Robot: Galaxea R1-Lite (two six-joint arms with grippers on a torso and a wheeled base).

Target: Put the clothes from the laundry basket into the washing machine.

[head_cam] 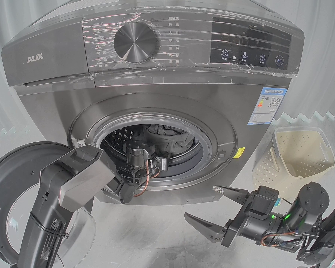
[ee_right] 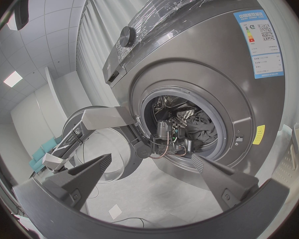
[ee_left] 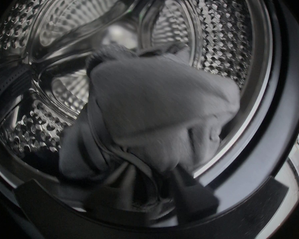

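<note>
We found the left gripper [ee_left: 152,191] closing on the grey garment [ee_left: 162,107] inside the drum [ee_left: 222,34], and the right gripper's [head_cam: 200,201] jaws apart. We advised releasing farther in.

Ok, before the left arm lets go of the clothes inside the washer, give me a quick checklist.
1. Washer door swung wide open: ok.
2. Grey garment inside the drum: ok.
3. Left gripper in the drum: ok, but still closing on the garment.
4. Right gripper open, out in front of the washer and clear of the door opening: ok.
5. Basket emptied: ok, as far as its inside shows.
</note>
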